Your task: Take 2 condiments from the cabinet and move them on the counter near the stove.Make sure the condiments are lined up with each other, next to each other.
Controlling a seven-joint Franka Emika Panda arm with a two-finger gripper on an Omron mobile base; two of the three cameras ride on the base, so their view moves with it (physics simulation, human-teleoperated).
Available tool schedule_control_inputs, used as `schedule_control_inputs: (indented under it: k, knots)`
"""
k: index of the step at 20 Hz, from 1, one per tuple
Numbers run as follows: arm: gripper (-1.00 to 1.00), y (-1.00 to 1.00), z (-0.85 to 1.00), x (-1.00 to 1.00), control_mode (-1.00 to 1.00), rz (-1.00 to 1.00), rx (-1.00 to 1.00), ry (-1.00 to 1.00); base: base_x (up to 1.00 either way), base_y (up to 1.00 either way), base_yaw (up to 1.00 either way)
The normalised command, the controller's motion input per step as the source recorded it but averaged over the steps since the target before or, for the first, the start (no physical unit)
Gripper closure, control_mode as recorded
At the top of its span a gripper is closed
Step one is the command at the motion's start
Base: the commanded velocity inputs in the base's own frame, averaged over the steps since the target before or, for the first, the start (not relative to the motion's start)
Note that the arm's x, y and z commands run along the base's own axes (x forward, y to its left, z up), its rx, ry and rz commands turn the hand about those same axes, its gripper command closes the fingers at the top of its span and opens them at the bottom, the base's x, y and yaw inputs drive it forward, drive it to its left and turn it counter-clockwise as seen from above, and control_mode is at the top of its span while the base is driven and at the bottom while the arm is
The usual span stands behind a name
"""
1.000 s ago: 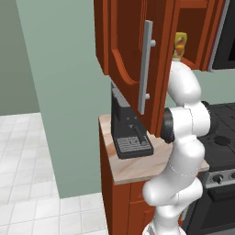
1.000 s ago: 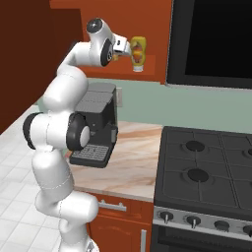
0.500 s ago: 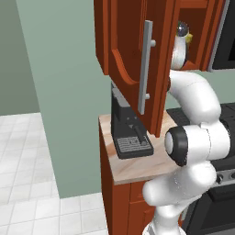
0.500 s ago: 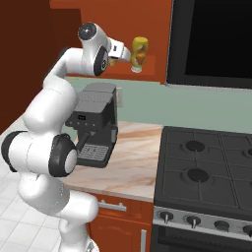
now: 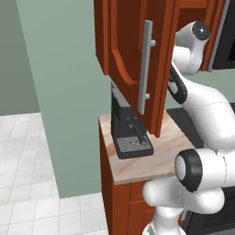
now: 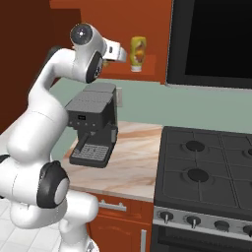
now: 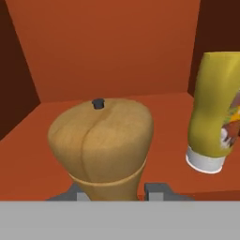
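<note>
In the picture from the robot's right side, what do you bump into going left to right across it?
Robot arm → coffee machine → yellow bottle → stove.

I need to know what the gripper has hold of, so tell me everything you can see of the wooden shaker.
The wooden shaker looks like pale tan wood with a visible grain, a wide rounded head with a small dark knob on top, and a narrower neck below a thin seam. It sits inside the cabinet, close in front of the hand camera, with the gripper shut on its neck from both sides. The yellow bottle stands apart beside it.
</note>
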Motion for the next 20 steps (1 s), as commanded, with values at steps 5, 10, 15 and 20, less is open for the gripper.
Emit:
schedule_control_inputs:
  k: [5, 10, 15, 20]
  knots:
    - [1.0, 0.0, 0.0, -0.43, -1.0, 0.18, 0.0, 0.02, 0.0, 0.0, 0.0]
    - [1.0, 0.0, 0.0, -0.71, -1.0, 0.13, 0.0, 0.01, 0.0, 0.0, 0.0]
    - [1.0, 0.0, 0.0, -0.72, -1.0, 0.15, -0.01, 0.02, 0.0, 0.0, 0.0]
    - [1.0, 0.0, -0.02, -0.52, -1.0, 0.13, -0.01, 0.0, 0.0, 0.0, 0.0]
